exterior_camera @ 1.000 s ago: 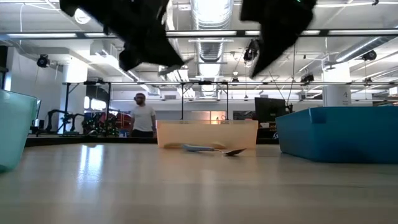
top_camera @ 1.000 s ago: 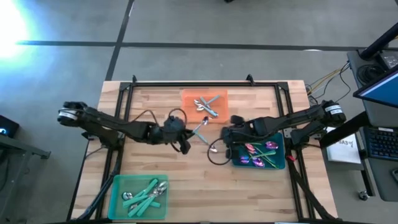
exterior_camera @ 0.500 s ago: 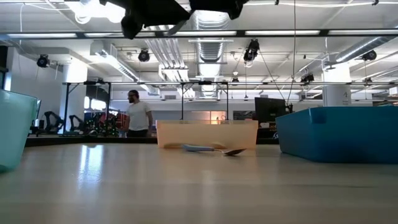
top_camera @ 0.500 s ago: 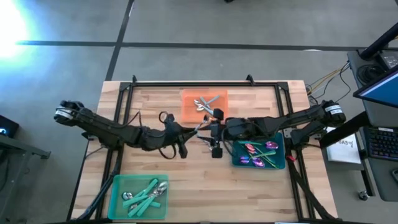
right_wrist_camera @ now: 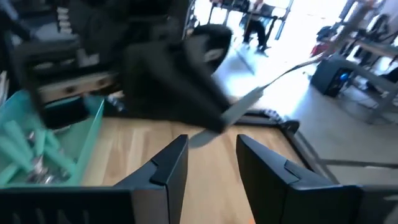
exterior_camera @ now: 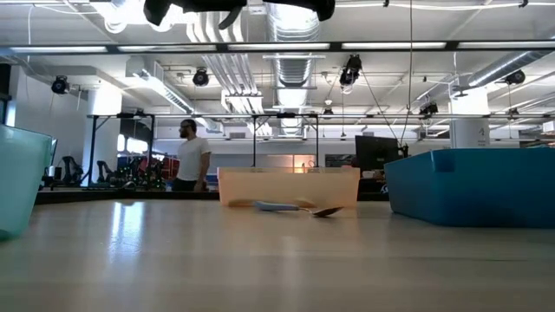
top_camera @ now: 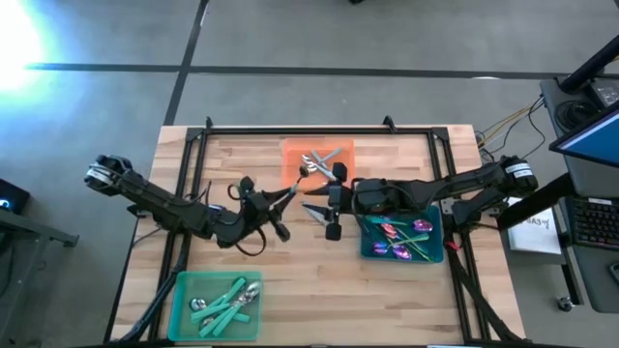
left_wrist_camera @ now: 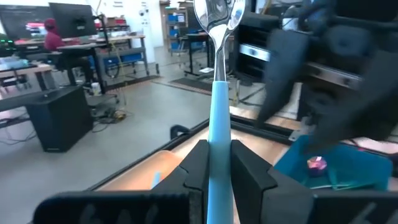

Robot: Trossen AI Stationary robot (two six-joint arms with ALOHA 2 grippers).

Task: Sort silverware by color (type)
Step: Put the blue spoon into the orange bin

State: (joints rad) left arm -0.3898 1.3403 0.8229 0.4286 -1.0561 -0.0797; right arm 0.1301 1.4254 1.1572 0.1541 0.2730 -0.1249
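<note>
We note silver pieces (top_camera: 322,162) piled on orange, purple-pink ones (top_camera: 401,238) on blue, teal-handled ones (top_camera: 224,303) on green; one light-blue-handled spoon (left_wrist_camera: 217,106) raised upright, bowl uppermost.

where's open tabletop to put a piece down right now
Bare wood lies between the green tray and the teal tray along the near edge, and left of the orange tray. The middle is crowded: the left gripper holds a light-blue-handled spoon by the right gripper.
</note>
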